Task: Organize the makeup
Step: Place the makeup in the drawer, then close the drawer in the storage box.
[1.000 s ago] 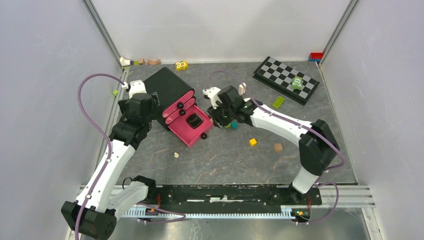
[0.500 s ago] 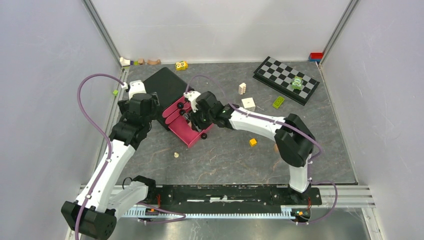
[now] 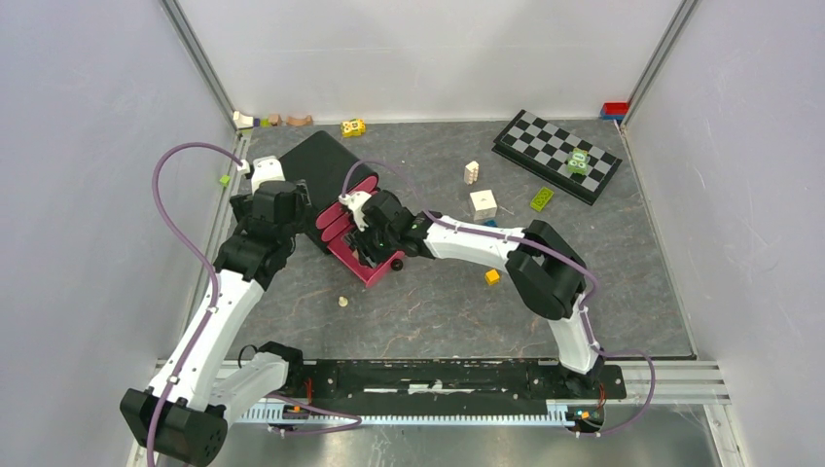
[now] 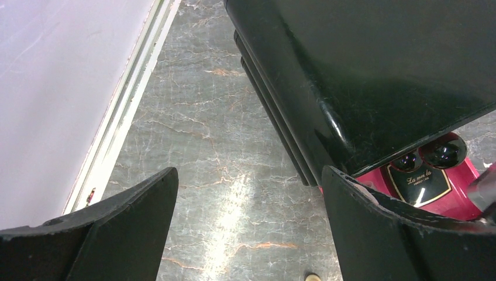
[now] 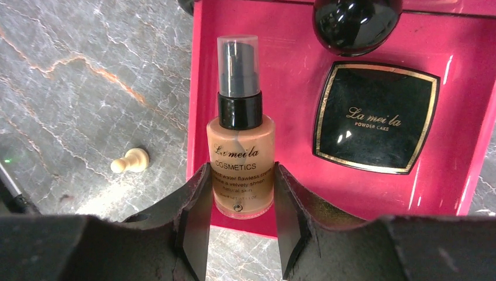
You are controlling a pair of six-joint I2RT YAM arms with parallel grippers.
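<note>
**Rig appearance, 2 arms**

Left arm [image 3: 219, 302] and right arm [image 3: 467, 241]: rounded white link shells alternating with bulky matte black joint housings [image 3: 545, 277]. 1 lilac cable per arm, running outside the links in loose loops: left cable [image 3: 195, 146], right cable [image 3: 370, 163]. Both bases sit on a black base rail [image 3: 438, 375] with a pale ribbed strip along its near edge.

Left end effector [image 4: 248, 175]: 2 broad black fingers [image 4: 117, 228], matte, tapering to blunt tips, with rough, slightly frayed edges.

Right end effector [image 5: 241, 170]: same black finish. Inner pads [image 5: 199, 216] are flat-faced and grainy, with ragged moulded rims.
</note>
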